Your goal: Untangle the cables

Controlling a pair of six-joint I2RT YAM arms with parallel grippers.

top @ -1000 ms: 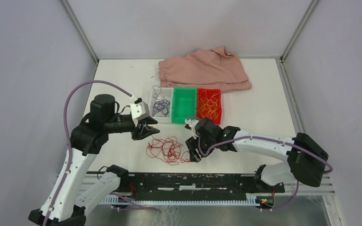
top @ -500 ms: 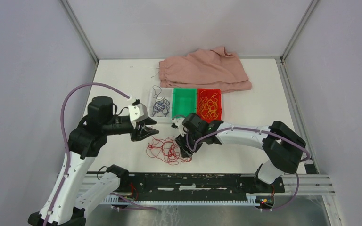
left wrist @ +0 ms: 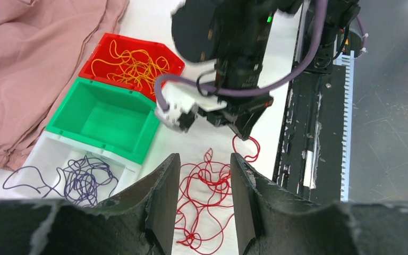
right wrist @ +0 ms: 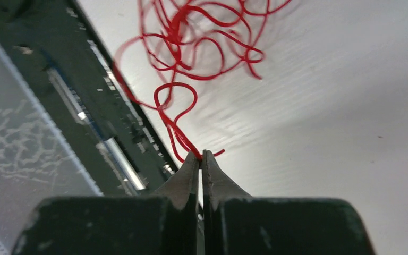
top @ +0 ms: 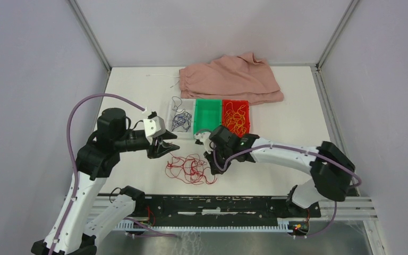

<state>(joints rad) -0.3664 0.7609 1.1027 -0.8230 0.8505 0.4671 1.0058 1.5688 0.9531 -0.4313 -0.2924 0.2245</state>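
— Since the earlier top view, the right claw (top: pixel 212 160) is sitting slightly higher, at the right edge of the red cable (top: pixel 191 169) heap. The left claw (top: pixel 164 150) is hanging where it was, at the heap's upper left.
— And the other cables?
— The purple cable (top: pixel 180 121) is lying in the white bin (top: pixel 187 105) and the yellow cable (top: pixel 236 119) in the red bin (top: pixel 236 101), with the green bin (top: pixel 208 119) between them.
— And the left wrist view?
— The left claw's fingers (left wrist: pixel 162 207) are standing apart above the red cable on the counter (left wrist: pixel 281 58). The right claw is hanging over the tangle's far end, mid-frame.
— Right wrist?
— Its fingers are pressing together at lower centre, pinching a red strand. The rest is trailing toward the top of the frame.
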